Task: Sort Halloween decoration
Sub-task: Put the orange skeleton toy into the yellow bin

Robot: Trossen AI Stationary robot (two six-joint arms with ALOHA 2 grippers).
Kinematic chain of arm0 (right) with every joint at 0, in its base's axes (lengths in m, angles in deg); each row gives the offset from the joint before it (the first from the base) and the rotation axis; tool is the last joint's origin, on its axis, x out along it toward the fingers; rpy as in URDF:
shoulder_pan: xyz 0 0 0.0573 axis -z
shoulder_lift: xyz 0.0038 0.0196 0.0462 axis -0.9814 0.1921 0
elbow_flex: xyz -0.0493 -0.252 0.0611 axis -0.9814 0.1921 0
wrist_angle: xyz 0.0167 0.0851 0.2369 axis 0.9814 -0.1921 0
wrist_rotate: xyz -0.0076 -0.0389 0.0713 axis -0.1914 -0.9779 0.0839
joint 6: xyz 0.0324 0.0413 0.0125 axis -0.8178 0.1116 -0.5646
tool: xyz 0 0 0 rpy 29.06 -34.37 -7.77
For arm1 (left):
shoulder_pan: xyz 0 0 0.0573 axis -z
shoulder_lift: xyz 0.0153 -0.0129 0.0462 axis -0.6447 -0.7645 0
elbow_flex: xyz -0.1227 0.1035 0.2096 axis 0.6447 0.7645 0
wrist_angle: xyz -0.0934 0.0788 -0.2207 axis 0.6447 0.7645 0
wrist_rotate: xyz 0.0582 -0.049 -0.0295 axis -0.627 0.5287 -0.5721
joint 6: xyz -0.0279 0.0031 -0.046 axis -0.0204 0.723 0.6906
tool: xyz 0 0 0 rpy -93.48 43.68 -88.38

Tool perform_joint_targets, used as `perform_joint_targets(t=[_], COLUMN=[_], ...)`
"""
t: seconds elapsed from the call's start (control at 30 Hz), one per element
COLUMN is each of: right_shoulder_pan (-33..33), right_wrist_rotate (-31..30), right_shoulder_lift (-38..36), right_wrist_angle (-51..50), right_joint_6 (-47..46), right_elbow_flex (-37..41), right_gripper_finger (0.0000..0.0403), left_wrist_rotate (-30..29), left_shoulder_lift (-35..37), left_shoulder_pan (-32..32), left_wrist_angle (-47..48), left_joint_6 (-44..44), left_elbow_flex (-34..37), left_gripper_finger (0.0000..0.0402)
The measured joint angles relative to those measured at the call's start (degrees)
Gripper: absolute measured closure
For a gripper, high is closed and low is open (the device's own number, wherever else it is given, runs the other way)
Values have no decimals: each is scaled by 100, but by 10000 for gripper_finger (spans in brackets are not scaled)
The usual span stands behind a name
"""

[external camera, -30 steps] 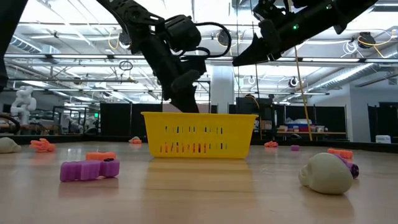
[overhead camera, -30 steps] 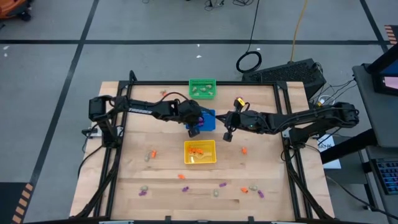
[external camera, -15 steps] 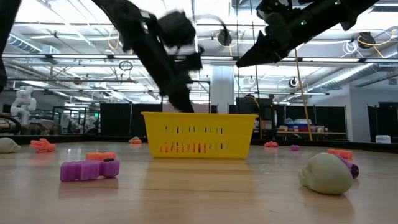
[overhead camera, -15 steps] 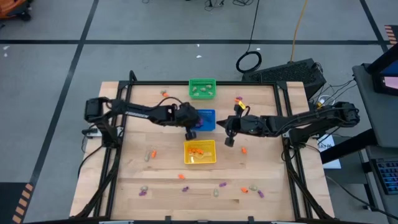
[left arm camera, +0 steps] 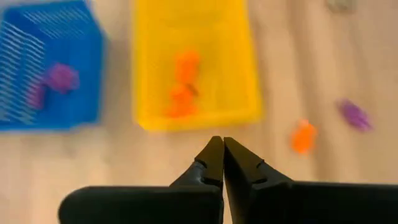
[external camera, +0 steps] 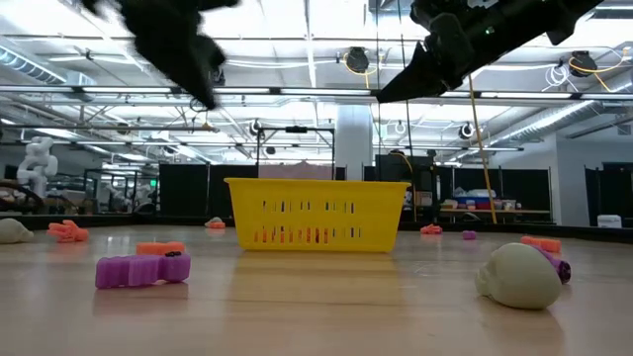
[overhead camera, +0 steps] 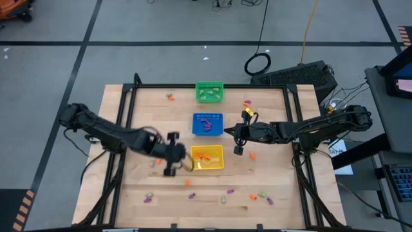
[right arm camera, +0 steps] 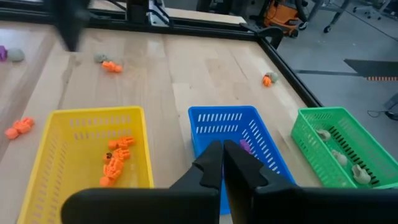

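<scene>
The Halloween decoration is many tiny trinkets. Orange ones point(right arm camera: 117, 159) lie in the yellow basket point(overhead camera: 219, 158), purple ones point(overhead camera: 205, 124) in the blue basket point(overhead camera: 207, 116), and pale ones point(right arm camera: 341, 158) in the green basket point(overhead camera: 209, 84). Others lie loose on the wood, such as an orange one point(left arm camera: 303, 135) and a purple one point(external camera: 143, 269). My left gripper point(overhead camera: 172, 166) hangs shut and holding nothing above the table just left of the yellow basket. My right gripper point(overhead camera: 238, 150) hangs shut and holding nothing in the air right of the yellow and blue baskets.
Loose trinkets line the near part of the table: a pale skull point(external camera: 519, 275), purple pieces point(overhead camera: 230, 191) and orange pieces point(overhead camera: 253, 196). More orange pieces point(overhead camera: 169, 97) lie near the far edge. A black frame point(overhead camera: 129, 96) borders the table.
My left gripper has swung fast from over the blue basket toward the table's near left and now hangs left of the yellow basket; the blue basket shows uncovered. My right gripper has drifted a little toward the near edge.
</scene>
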Motion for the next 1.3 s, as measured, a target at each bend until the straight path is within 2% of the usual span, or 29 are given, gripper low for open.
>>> perform_joint_targets(t=[0.13, 0.23, 0.37, 0.53, 0.67, 0.83, 0.97, 1.17, 1.3], right_shoulder_pan=[1, 1, 1, 1, 1, 1, 1, 1, 1], right_wrist_rotate=[0, 0, 0, 0, 0, 0, 0, 0, 0], right_shoulder_lift=[0, 0, 0, 0, 99, 299, 366, 367, 367], right_wrist_angle=[28, 26, 62, 120, 120, 150, 190, 177, 203], right_joint_6=[6, 6, 6, 4, 6, 6, 6, 21, 26], right_elbow_flex=[0, 0, 0, 0, 0, 0, 0, 0, 0], right_gripper_finger=[403, 403, 403, 403, 403, 403, 403, 403, 403], left_wrist_rotate=[240, 246, 575, 855, 952, 894, 865, 969, 970], left_shoulder_lift=[-162, -385, -786, -1326, -1397, -1403, -1498, -1532, -1532], left_shoulder_pan=[569, 848, 935, 849, 711, 550, 525, 563, 620], left_wrist_angle=[-87, -595, -1280, -1444, -1442, -1095, -1181, -2126, -2486], left_joint_6=[388, 363, 149, 38, -110, -303, -371, 49, 84], left_elbow_flex=[1, 2, 1, 1, -1, 4, 230, 839, 1000], left_gripper_finger=[396, 395, 395, 392, 362, 301, 266, 256, 256])
